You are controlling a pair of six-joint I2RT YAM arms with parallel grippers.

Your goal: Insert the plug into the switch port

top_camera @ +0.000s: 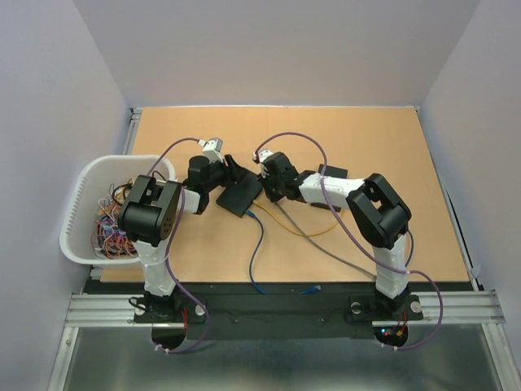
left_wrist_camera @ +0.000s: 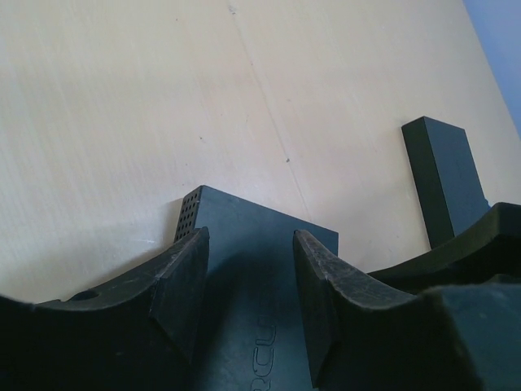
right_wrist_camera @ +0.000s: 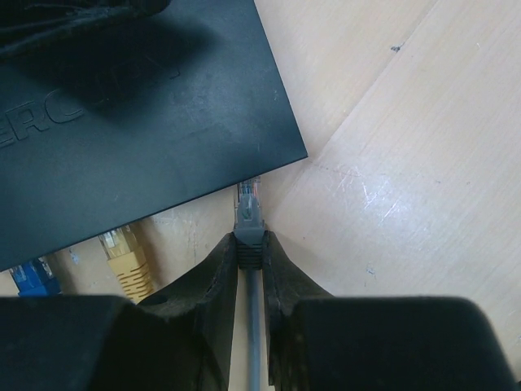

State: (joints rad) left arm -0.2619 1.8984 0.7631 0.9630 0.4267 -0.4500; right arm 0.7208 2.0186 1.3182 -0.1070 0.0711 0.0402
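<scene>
The switch point(top_camera: 242, 198) is a flat black box at the middle of the table, also seen in the left wrist view point(left_wrist_camera: 252, 269) and the right wrist view point(right_wrist_camera: 146, 106). My left gripper point(top_camera: 234, 173) point(left_wrist_camera: 251, 244) stands open over the switch's top face, with its fingers point(left_wrist_camera: 183, 277) apart above a surface wider than the gap. My right gripper point(top_camera: 263, 198) point(right_wrist_camera: 251, 244) is shut on the grey plug point(right_wrist_camera: 249, 213) by its boot. The clear tip of the plug touches the switch's front edge near its right corner. The port itself is hidden under that edge.
A yellow plug point(right_wrist_camera: 126, 252) and a blue plug point(right_wrist_camera: 32, 277) sit at the switch's front edge left of the grey one. The blue cable trails toward the near edge, the yellow one off to the right. A second black box point(left_wrist_camera: 444, 175) lies beyond. A white basket point(top_camera: 85, 212) of cables stands at the left.
</scene>
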